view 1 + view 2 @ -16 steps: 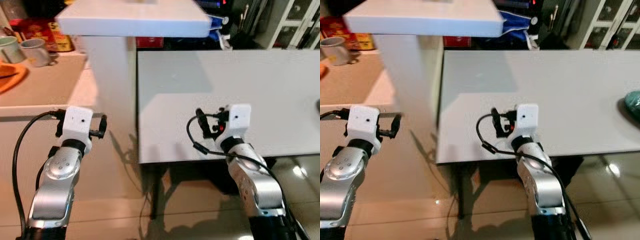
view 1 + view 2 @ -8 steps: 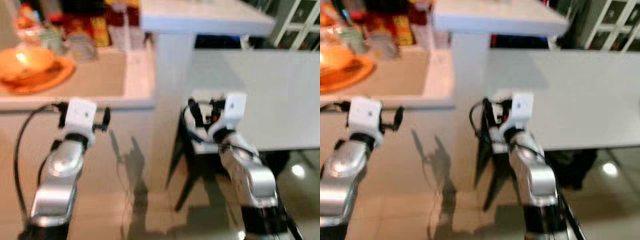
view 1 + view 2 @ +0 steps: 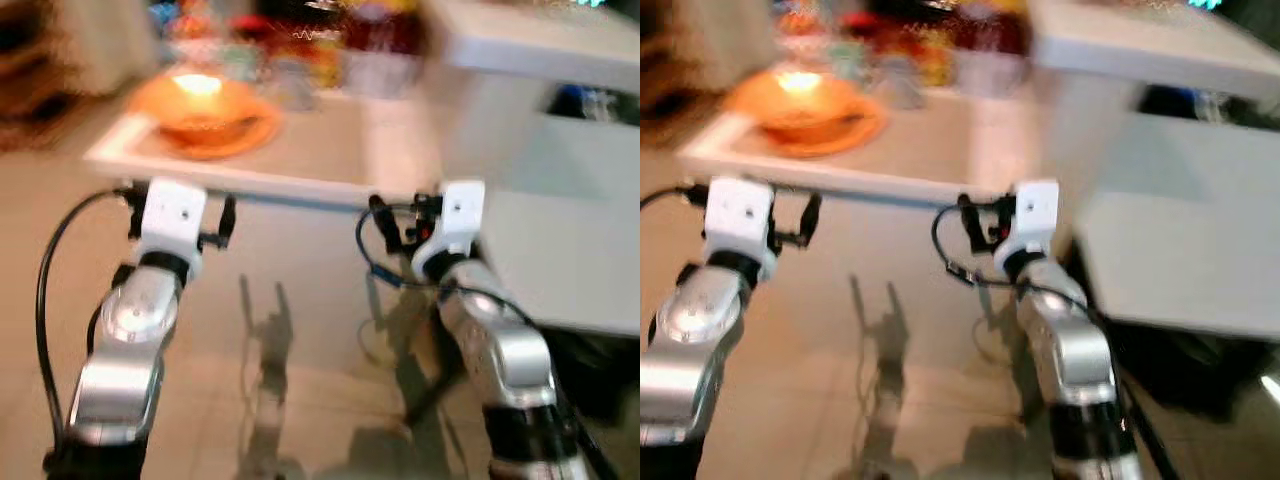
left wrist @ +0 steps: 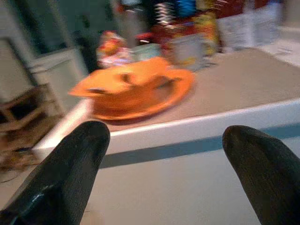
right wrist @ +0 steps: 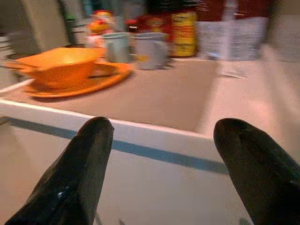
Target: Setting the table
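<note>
**Entry: camera turned to the counter; orange dishes now in view**

- Change: Across the last second the head views swing away from the grey table toward the counter. This is camera motion, not a move of the things. The grey table (image 3: pixel 590 270), central a second ago, now sits at 3 o'clock; the counter (image 3: pixel 330 160) fills the 12 o'clock band.
- Task item: orange bowl (image 3: pixel 200 105) resting on an orange plate (image 3: pixel 250 135), at 11 o'clock on the counter, well apart from both grippers.
- Left gripper (image 4: pixel 161 168): fingers spread wide, holding nothing, facing the counter edge with the dishes beyond.
- Right gripper (image 5: pixel 178 164): fingers likewise apart and empty, facing the same edge.
- Meaning, as a judgement: the robot seems to be approaching to fetch tableware; no pickup has begun and the orange dishes have not yet been laid on the table.
- Poorly seen: the head views are motion-blurred. Behind the bowl stand two mugs (image 5: pixel 136 47) and a row of jars and packets (image 5: pixel 187 33); labels unreadable. The bowl's contents cannot be told. The table's far side is cut off.
</note>
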Tool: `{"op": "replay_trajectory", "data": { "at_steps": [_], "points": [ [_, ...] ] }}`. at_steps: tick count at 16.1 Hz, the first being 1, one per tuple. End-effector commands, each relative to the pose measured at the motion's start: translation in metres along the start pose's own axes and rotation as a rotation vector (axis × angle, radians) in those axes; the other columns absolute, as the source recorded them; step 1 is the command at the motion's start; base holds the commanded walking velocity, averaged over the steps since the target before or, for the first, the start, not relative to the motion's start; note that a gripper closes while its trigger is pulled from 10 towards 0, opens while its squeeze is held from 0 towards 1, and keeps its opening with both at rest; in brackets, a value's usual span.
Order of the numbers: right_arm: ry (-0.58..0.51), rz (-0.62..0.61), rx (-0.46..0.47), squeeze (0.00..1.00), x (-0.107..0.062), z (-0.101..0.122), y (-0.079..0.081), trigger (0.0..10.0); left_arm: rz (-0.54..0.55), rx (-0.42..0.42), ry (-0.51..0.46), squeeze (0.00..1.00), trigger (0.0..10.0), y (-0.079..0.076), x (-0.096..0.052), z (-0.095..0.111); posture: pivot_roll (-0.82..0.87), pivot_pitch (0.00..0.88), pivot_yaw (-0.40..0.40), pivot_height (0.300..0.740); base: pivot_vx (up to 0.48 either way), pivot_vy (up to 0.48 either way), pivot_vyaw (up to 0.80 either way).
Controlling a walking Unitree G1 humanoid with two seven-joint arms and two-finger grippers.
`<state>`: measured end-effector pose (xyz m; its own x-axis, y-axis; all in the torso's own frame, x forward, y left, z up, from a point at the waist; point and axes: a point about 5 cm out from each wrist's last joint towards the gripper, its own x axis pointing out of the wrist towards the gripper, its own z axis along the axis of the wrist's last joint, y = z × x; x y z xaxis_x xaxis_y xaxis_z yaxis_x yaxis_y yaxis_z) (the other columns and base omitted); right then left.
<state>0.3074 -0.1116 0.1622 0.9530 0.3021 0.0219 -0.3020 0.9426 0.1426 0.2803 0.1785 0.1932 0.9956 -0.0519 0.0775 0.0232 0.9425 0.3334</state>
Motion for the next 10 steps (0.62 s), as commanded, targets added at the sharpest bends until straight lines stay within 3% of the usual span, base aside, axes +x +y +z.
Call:
{"op": "replay_trajectory", "data": {
  "at_steps": [1, 3, 5, 9, 10],
  "points": [
    [-0.019, 0.003, -0.012, 0.00, 0.005, 0.005, 0.001, 10.0, -0.011, 0.020, -0.015, 0.00, 10.0, 0.000, 0.001, 0.006, 0.07, 0.000, -0.058, 0.740, 0.428, 0.000, 0.80],
    [-0.024, -0.021, -0.024, 0.00, 0.006, 0.006, -0.002, 10.0, -0.017, 0.022, -0.018, 0.00, 10.0, 0.000, 0.001, 0.007, 0.07, 0.000, -0.062, 0.740, 0.407, 0.000, 0.74],
    [-0.058, -0.078, 0.033, 0.00, 0.006, 0.010, -0.012, 10.0, -0.048, 0.016, -0.027, 0.00, 10.0, -0.005, 0.001, 0.009, 0.07, 0.000, -0.062, 0.740, 0.407, 0.000, 0.00],
    [-0.147, -0.122, 0.016, 0.00, 0.002, 0.027, -0.025, 10.0, -0.111, -0.001, -0.060, 0.00, 10.0, -0.013, 0.000, 0.015, 0.07, 0.000, -0.058, 0.740, 0.403, 0.000, 0.00],
    [-0.160, -0.127, 0.013, 0.00, 0.002, 0.030, -0.028, 10.0, -0.115, -0.002, -0.072, 0.00, 10.0, -0.013, 0.001, 0.018, 0.07, 0.000, -0.058, 0.740, 0.401, 0.000, -0.61]
  ]
}}
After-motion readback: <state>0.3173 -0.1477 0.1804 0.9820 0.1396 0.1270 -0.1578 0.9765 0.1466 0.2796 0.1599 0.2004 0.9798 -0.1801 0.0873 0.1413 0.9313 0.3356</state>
